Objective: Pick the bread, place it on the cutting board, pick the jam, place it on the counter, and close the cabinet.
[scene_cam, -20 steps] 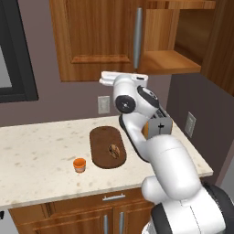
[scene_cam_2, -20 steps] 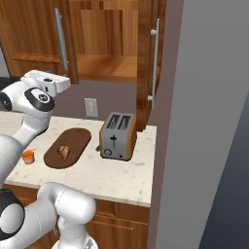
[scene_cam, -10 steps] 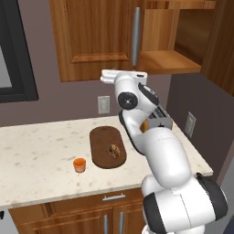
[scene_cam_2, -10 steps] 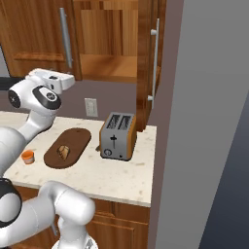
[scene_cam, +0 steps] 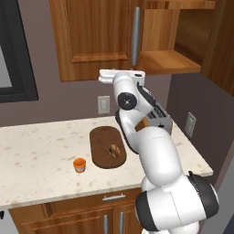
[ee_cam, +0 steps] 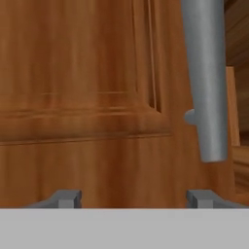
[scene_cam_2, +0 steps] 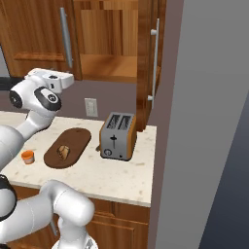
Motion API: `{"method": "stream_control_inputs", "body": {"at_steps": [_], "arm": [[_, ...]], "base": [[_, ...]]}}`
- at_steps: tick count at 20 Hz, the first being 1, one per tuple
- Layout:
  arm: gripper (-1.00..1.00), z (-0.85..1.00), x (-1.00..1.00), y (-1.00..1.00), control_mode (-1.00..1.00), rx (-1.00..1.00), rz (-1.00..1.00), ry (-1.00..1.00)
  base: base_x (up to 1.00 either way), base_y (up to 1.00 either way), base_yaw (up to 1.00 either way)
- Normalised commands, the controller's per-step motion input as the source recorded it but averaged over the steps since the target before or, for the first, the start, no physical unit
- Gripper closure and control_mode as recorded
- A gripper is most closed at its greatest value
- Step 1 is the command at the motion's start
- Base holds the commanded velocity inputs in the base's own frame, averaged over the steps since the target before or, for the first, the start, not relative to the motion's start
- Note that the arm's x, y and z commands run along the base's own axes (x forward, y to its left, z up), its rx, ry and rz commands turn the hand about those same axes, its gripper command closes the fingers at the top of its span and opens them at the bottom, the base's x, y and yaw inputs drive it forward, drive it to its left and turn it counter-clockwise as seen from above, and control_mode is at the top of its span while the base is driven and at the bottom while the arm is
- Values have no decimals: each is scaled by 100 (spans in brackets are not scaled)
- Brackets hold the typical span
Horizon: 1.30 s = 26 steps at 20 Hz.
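Observation:
The bread (scene_cam: 113, 150) (scene_cam_2: 63, 151) lies on the dark oval cutting board (scene_cam: 103, 137) (scene_cam_2: 78, 136). Left of the board, the orange jam (scene_cam: 79, 165) (scene_cam_2: 27, 156) stands on the speckled counter (scene_cam: 41, 155) (scene_cam_2: 107, 170). The cabinet's left door (scene_cam: 91, 36) (ee_cam: 73, 97) is shut. Its right door (scene_cam_2: 146, 58) stands swung open, showing a bare shelf (scene_cam: 169, 61). My gripper (scene_cam: 121, 75) (scene_cam_2: 53, 80) (ee_cam: 133, 199) hangs in front of the left door's lower part, facing it. It is open, with nothing between its fingertips (ee_cam: 65, 198). The door's silver handle (ee_cam: 204, 78) is to their right.
A toaster (scene_cam_2: 118, 136) (scene_cam: 160, 119) stands right of the board, partly behind my arm in the left base view. A wall socket (scene_cam: 103, 104) sits behind the board. A tall grey panel (scene_cam_2: 204, 121) closes off the counter's right end.
The hand has stayed almost in place in front of the left door. The arm's upper links have swung in closer behind it.

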Motion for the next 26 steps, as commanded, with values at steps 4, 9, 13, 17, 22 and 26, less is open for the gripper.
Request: {"method": "stream_control_inputs", "body": {"at_steps": [4,9,13,17,22,26], "arm": [[-100,0,8,0,-100,0,2,0],[-100,1,-4,0,-100,0,2,0],[-100,0,-19,0,-100,0,0,0],[-100,0,-31,0,-100,0,0,0],[-100,0,-33,0,-100,0,0,0],[-100,5,-38,-5,-100,0,0,0]], "base": [[0,0,0],[0,0,0],[0,0,0],[0,0,0],[0,0,0],[0,0,0]]}}
